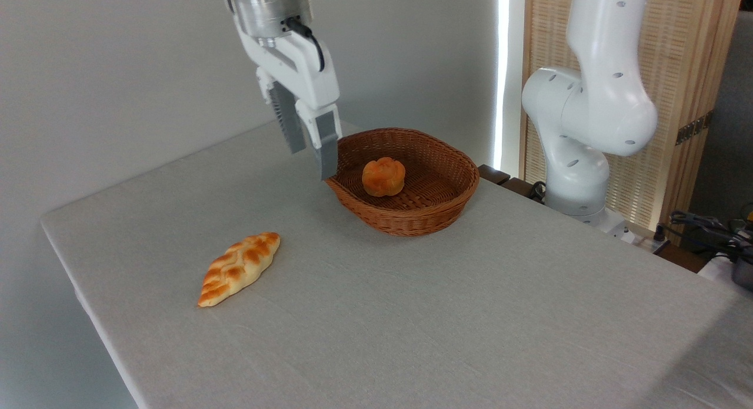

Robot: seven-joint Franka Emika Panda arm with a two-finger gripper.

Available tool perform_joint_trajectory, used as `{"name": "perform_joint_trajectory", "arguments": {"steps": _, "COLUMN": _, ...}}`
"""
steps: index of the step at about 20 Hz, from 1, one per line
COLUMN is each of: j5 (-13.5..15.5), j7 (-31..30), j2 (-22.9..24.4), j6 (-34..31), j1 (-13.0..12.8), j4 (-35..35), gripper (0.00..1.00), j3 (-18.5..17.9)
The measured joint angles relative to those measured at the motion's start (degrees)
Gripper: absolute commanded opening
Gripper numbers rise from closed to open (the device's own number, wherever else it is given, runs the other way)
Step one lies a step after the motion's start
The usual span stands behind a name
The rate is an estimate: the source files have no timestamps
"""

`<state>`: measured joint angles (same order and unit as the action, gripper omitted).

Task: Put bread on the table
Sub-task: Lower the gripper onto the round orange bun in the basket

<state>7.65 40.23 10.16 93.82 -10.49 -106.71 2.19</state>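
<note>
The bread [383, 176], a small round orange-golden bun with a knotted top, lies inside a brown wicker basket [412, 215] at the back of the table [447, 321]. My gripper [312, 160] hangs in the air just left of the basket, above its left rim and apart from the bun. Its two grey fingers [326, 150] point down with a gap between them and hold nothing. The table has a light grey cloth top.
A longer, paler braided loaf [238, 269] lies on the cloth near the left edge. The white arm base [582, 132] stands off the table's back right corner, with cables [706, 226] at the far right. A wall runs behind.
</note>
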Motion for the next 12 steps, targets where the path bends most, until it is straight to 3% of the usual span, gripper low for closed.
{"name": "perform_joint_trajectory", "arguments": {"steps": 4, "j5": 1.8, "j7": 0.0, "j2": 7.4, "j6": 0.2, "j1": -4.5, "j4": -9.1, "gripper": 1.00, "j3": 0.7}}
{"name": "perform_joint_trajectory", "arguments": {"steps": 6, "j5": 3.9, "j7": -0.4, "j2": 10.5, "j6": 0.3, "j1": -5.0, "j4": -12.9, "gripper": 1.00, "j3": 3.3}}
{"name": "perform_joint_trajectory", "arguments": {"steps": 12, "j5": 4.7, "j7": -8.5, "j2": 12.2, "j6": 5.9, "j1": -5.3, "j4": -20.5, "gripper": 1.00, "j3": 18.1}}
